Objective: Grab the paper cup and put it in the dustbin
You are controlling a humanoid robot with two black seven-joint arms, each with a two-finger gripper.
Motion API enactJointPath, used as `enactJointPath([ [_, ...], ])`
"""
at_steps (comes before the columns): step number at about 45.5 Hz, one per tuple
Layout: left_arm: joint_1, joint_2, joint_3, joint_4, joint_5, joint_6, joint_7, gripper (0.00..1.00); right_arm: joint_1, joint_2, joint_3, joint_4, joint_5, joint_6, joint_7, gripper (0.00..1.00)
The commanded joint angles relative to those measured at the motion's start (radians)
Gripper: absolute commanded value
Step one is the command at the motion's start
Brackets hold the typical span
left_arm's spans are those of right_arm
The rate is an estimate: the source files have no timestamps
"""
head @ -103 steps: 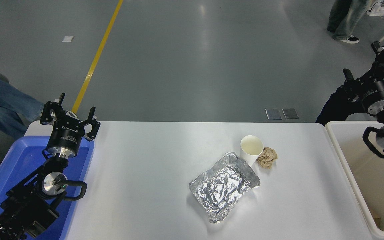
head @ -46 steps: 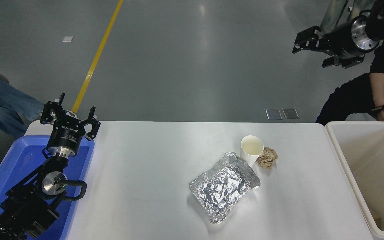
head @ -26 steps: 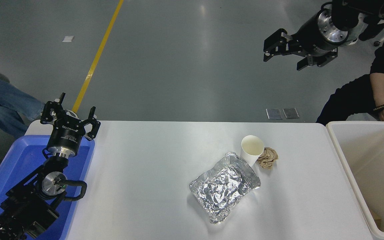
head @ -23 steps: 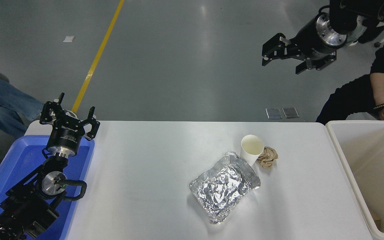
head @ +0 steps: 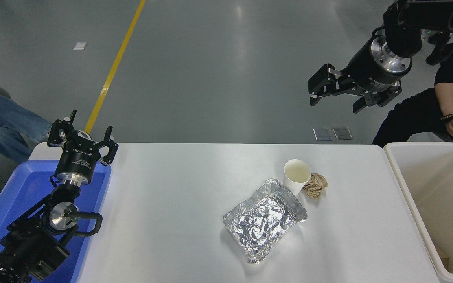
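The white paper cup point(head: 297, 175) stands upright on the white table point(head: 179, 204), right of centre, between a foil tray and a brown paper ball. The off-white dustbin point(head: 409, 192) sits at the table's right end. My right gripper point(head: 334, 103) hangs open high in the air, up and to the right of the cup and well apart from it, holding nothing. At the lower left my left gripper point(head: 81, 135) is parked open over the blue bin.
A crumpled foil tray point(head: 264, 220) touches the cup's near left side. A crumpled brown paper ball point(head: 315, 185) lies against the cup's right. A blue bin point(head: 22, 196) is at the table's left end. A seated person point(head: 442, 106) is at the far right; another person's leg point(head: 6, 118) shows at far left.
My right arm rose from over the dustbin, swung up and left, then came down slightly toward the cup's side. The cup, foil and paper ball have stayed put. The left arm has not moved.
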Motion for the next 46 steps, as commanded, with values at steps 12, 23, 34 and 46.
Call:
enactJointPath([
  [12, 0.0, 0.0, 0.0, 0.0, 0.0, 0.0, 0.0, 0.98, -0.041, 0.083, 0.021, 0.06, -0.004, 0.001, 0.001, 1.0],
  [23, 0.0, 0.0, 0.0, 0.0, 0.0, 0.0, 0.0, 0.98, -0.061, 0.116, 0.044, 0.052, -0.007, 0.001, 0.0, 1.0],
  [34, 0.0, 0.0, 0.0, 0.0, 0.0, 0.0, 0.0, 0.98, -0.085, 0.119, 0.059, 0.049, -0.011, 0.001, 0.001, 1.0],
  [46, 0.0, 0.0, 0.0, 0.0, 0.0, 0.0, 0.0, 0.98, -0.202, 0.12, 0.064, -0.052, -0.013, -0.018, 0.0, 1.0],
])
